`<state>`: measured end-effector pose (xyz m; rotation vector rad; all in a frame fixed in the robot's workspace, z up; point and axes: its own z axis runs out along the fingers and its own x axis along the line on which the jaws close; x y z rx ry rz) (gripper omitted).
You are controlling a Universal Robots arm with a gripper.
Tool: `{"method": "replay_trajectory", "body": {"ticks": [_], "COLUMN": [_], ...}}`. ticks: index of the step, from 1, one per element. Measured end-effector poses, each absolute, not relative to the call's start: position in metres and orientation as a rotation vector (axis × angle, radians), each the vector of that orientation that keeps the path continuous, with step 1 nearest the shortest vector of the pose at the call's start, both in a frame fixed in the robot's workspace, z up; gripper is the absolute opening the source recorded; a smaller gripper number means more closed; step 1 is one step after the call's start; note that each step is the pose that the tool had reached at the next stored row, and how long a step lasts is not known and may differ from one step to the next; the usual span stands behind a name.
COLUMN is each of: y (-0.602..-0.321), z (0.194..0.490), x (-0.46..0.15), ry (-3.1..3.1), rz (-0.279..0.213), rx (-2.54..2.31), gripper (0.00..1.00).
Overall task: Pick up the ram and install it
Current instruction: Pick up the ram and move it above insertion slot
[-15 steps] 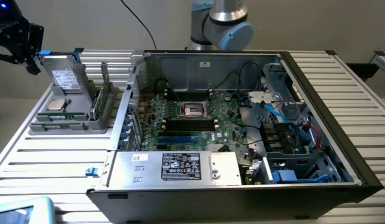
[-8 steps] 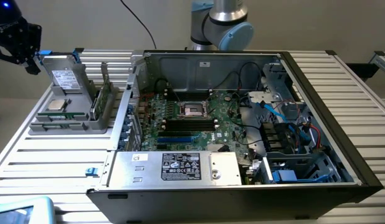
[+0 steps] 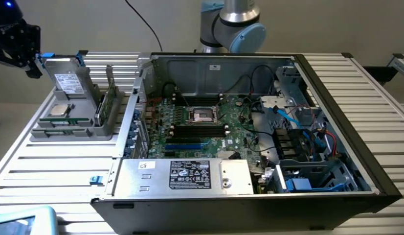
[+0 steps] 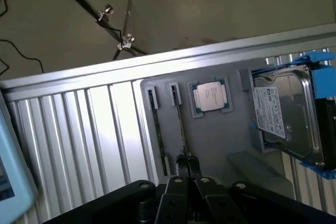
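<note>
Two ram sticks stand on edge in the grey holder tray [image 3: 71, 132] at the exterior view's left; the nearer stick [image 3: 110, 105] shows green. In the wrist view they are thin dark lines [image 4: 180, 121] in the tray's slots. My gripper [image 3: 31, 68] hangs high at the exterior view's far left, above and behind the tray, apart from it. Its black fingertips [image 4: 187, 163] are pressed together, shut with nothing between them, and they line up over one ram stick's end. The open computer case [image 3: 332, 98] holds the motherboard with its black ram slots [image 3: 200, 131].
The tray also carries a silver processor chip [image 4: 210, 97] and an upright hard drive [image 4: 283, 114] in a blue bracket. A power supply [image 3: 189, 175] and cables [image 3: 306, 127] fill the case's front and right. The ribbed metal table [image 3: 52, 171] has a light blue object [image 3: 22, 220] at its corner.
</note>
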<state>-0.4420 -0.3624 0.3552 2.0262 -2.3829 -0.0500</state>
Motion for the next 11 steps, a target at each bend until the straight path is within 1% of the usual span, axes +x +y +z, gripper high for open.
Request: {"method": "replay_trajectory", "body": {"ticks": [11], "y": [-0.3624], "z": [0.3552], "x": [-0.4420], "ry": [-2.220], "rz": [-0.048], "rx": [2.200], "gripper": [0.11]}}
